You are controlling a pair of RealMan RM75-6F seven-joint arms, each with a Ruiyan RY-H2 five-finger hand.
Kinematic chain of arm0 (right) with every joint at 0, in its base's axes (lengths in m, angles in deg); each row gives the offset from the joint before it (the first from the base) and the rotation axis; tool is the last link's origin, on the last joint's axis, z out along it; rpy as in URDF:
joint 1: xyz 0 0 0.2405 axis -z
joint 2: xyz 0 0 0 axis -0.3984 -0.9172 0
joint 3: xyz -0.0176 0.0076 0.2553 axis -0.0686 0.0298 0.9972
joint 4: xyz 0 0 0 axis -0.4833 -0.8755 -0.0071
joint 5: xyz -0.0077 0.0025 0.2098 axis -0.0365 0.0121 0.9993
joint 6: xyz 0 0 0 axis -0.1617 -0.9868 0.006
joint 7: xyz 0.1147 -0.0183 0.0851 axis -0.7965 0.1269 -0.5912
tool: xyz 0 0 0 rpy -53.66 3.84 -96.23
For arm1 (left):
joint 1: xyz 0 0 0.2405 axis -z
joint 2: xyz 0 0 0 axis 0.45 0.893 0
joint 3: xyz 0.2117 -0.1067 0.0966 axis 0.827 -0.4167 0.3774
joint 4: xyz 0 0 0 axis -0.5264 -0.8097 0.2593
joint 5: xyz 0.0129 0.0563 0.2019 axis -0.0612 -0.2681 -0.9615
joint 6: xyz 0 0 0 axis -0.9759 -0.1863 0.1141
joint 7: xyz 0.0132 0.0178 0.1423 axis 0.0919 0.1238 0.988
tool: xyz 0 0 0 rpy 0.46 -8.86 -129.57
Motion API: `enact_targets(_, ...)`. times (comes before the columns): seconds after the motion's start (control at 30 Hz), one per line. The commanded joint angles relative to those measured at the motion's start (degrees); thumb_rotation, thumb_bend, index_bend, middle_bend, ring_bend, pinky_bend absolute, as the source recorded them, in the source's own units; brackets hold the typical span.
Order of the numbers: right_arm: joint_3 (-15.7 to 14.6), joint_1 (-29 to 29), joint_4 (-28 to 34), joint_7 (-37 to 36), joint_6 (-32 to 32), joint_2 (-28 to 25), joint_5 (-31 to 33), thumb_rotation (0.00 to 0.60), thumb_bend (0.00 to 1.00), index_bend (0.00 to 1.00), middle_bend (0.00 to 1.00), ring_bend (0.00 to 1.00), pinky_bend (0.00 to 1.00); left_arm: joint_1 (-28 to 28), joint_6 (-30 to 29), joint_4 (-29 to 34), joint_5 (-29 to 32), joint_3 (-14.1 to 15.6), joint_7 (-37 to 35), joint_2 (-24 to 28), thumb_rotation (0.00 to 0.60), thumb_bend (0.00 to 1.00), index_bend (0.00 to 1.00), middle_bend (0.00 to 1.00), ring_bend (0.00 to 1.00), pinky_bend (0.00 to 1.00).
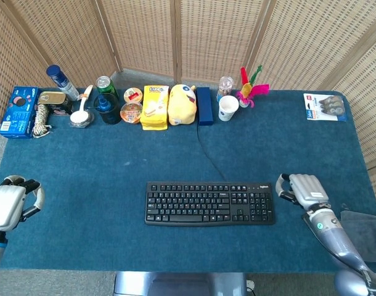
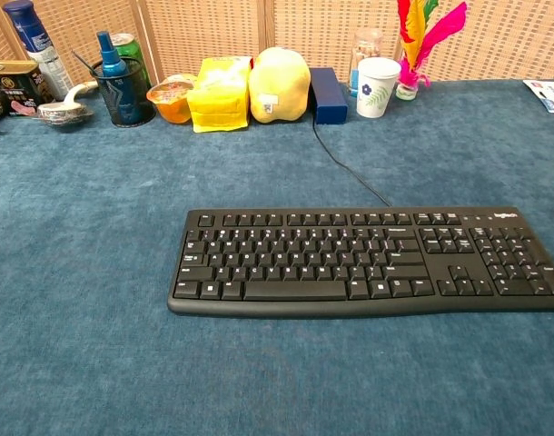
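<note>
In the head view I have my right hand [image 1: 305, 189] at the lower right of the frame, just beside the right end of the keyboard [image 1: 209, 202] but apart from it, holding nothing; its fingers look curled down over the cloth, though I cannot tell for sure whether they are spread or closed. In the chest view only a faint blur at the right edge marks that hand. The keyboard lies flat in the lower middle of the frame on the blue table [image 1: 145, 148], its long side running left to right, and its cable [image 1: 203, 151] runs up from it toward the row of things along the far edge. My left hand [image 1: 8, 205] sits at the lower left edge of the frame, well apart from the keyboard, fingers curled in with nothing in them. Along the top of the frame I see a yellow plush [image 1: 182, 105], a yellow packet [image 1: 155, 106], a dark blue box [image 1: 204, 105], a paper cup [image 1: 228, 108] and some bright feathers [image 1: 253, 86]. A blister pack [image 1: 324, 106] lies alone at the upper right.
</note>
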Motion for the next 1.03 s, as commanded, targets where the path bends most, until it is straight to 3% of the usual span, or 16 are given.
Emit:
enact_targets(0.03,0.6,3.2,2.1,-3.8,-3.5,-1.9,-3.9,0.0,0.62,0.39,0.91,0.99,0.89,-0.9,-1.2,0.3,-0.9,0.7,0.2,-0.1,0.016,0.53,0.61,0.57,0.46,0.28)
enact_targets(0.2,-0.4,9.7,2.4,-9.6,-11.9,-1.8,-12.8,0.0,0.6,0.39,0.69,0.77,0.76,-2.9,-3.1,0.4,-2.1,2.4,-0.4,-0.2,0.013,0.53,0.61,0.57,0.46,0.28)
enact_targets(0.3,-1.5,13.3,1.0,-12.3,-16.9,-0.7,-18.5,0.0,0.59,0.39,0.62,0.67,0.68,-4.0,-3.9,0.2,-2.7,3.3,-0.9,-0.5,0.012,0.53,0.61,0.57,0.46,0.28)
enact_targets(0.6,-4.5,21.9,-5.6,-13.8,-29.2,4.9,-29.4,0.0,0.59,0.39,0.59,0.61,0.62,-6.2,-5.0,-1.4,-3.9,5.3,-2.6,-2.4,0.012,0.53,0.61,0.57,0.46,0.28)
enact_targets(0.77,-5.1,24.4,-7.8,-12.9,-31.8,7.0,-30.7,0.0,0.59,0.39,0.59,0.6,0.61,-6.8,-5.1,-2.1,-4.4,6.0,-3.0,-3.3,0.012,0.53,0.61,0.57,0.46,0.28)
enact_targets(1.03,-3.6,25.9,-9.3,-13.4,-32.9,8.0,-31.5,0.0,0.59,0.39,0.59,0.6,0.6,-6.9,-5.1,-2.4,-4.6,5.6,-3.0,-3.7,0.012,0.53,0.61,0.57,0.46,0.28)
